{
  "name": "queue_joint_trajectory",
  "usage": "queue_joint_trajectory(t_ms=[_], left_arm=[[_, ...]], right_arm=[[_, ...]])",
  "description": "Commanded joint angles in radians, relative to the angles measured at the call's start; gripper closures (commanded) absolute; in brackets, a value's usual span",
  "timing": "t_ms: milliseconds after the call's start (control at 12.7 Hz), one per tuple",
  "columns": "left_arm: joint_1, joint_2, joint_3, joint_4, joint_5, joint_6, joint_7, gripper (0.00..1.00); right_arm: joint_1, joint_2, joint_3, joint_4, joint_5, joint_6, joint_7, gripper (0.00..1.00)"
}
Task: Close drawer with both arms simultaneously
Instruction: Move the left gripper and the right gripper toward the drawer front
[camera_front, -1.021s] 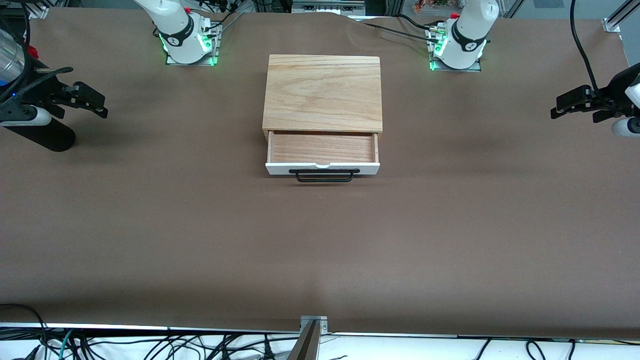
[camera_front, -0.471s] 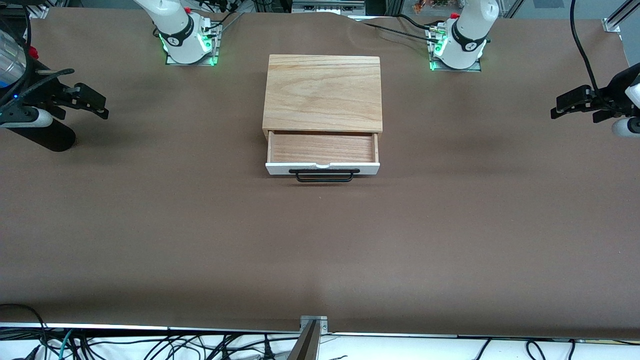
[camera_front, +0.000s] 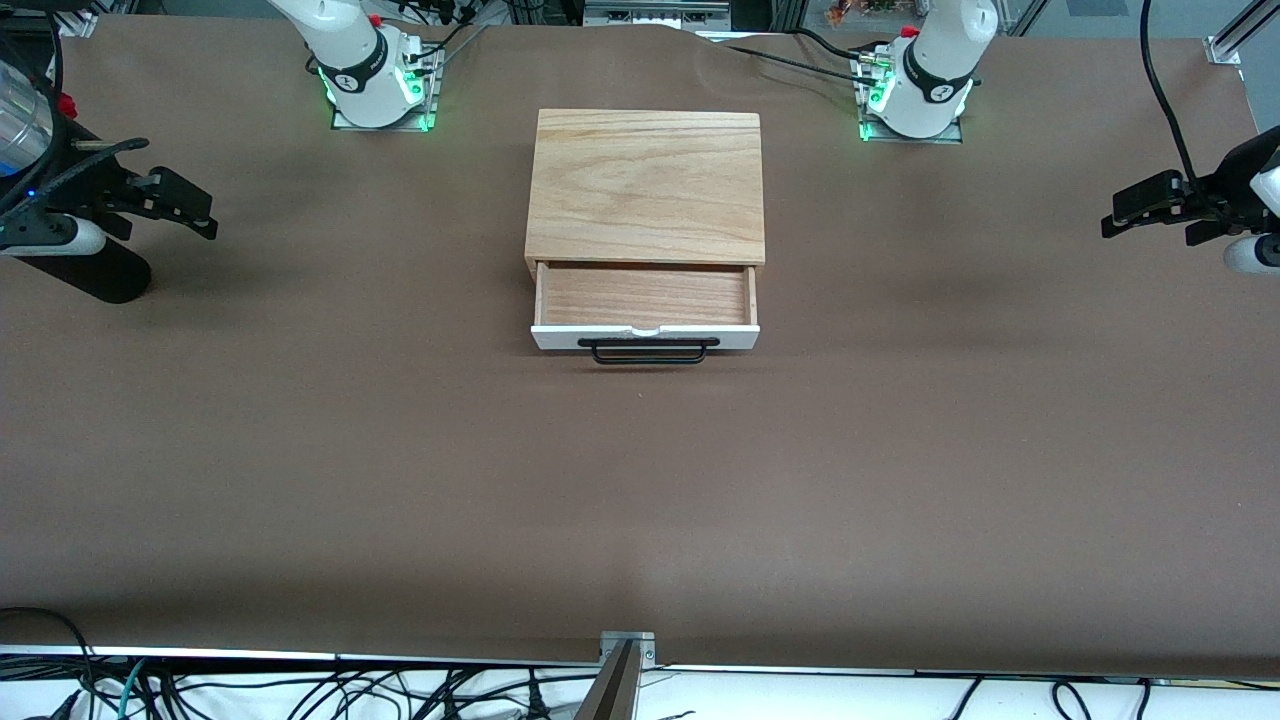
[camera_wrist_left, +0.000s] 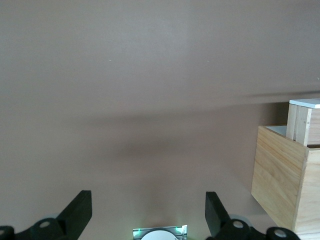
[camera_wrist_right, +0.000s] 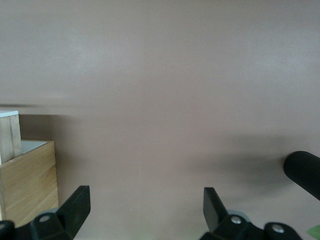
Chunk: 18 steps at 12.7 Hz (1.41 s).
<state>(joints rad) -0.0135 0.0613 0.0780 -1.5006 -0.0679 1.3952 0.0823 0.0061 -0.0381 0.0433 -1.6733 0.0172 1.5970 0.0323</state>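
Note:
The drawer (camera_front: 645, 297) stands pulled out of the light oak box (camera_front: 645, 185), toward the front camera. Its white front panel (camera_front: 740, 337) and black bar handle (camera_front: 655, 352) face that camera, and its tray is empty. My left gripper (camera_front: 1112, 218) hangs open over the table at the left arm's end, well apart from the box. My right gripper (camera_front: 208, 222) hangs open over the right arm's end, also well apart. The left wrist view shows open fingers (camera_wrist_left: 80, 210), the box's side (camera_wrist_left: 280, 180) and the panel's edge (camera_wrist_left: 306, 103). The right wrist view shows open fingers (camera_wrist_right: 77, 205) and the box (camera_wrist_right: 27, 180).
A black ribbed cylinder (camera_front: 90, 275) stands on the table under the right arm, and shows in the right wrist view (camera_wrist_right: 302, 172). The arm bases (camera_front: 380, 90) (camera_front: 915, 95) stand beside the box's back. Brown table (camera_front: 640, 480) stretches wide in front of the drawer.
The right gripper has crept very slightly toward the drawer. The left gripper and the drawer have not visibly moved.

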Motion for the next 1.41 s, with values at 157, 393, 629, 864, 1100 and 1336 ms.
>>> queue_joint_trajectory(t_ms=[157,393,629,864,1100,1336], left_arm=[[-0.019,0.054,-0.001,0.029,-0.065,-0.004,-0.009,0.00],[-0.046,0.173,-0.001,0.048,-0.197,0.066,-0.009,0.00],[-0.120,0.294,-0.001,0.048,-0.295,0.215,-0.009,0.00],[-0.201,0.400,-0.001,0.048,-0.369,0.356,-0.022,0.00],[-0.284,0.503,-0.001,0.048,-0.389,0.529,-0.021,0.00],[-0.357,0.560,-0.001,0.048,-0.495,0.611,-0.022,0.00]], right_arm=[[0.003,0.026,0.001,-0.009,0.061,0.023,0.003,0.00],[0.029,0.128,0.003,-0.008,0.212,0.087,0.005,0.00],[0.151,0.263,0.003,-0.006,0.271,0.220,0.014,0.00],[0.183,0.404,0.003,0.021,0.434,0.368,0.012,0.00],[0.247,0.513,0.003,0.055,0.591,0.489,0.012,0.00],[0.302,0.553,0.001,0.052,0.693,0.558,0.021,0.00]])
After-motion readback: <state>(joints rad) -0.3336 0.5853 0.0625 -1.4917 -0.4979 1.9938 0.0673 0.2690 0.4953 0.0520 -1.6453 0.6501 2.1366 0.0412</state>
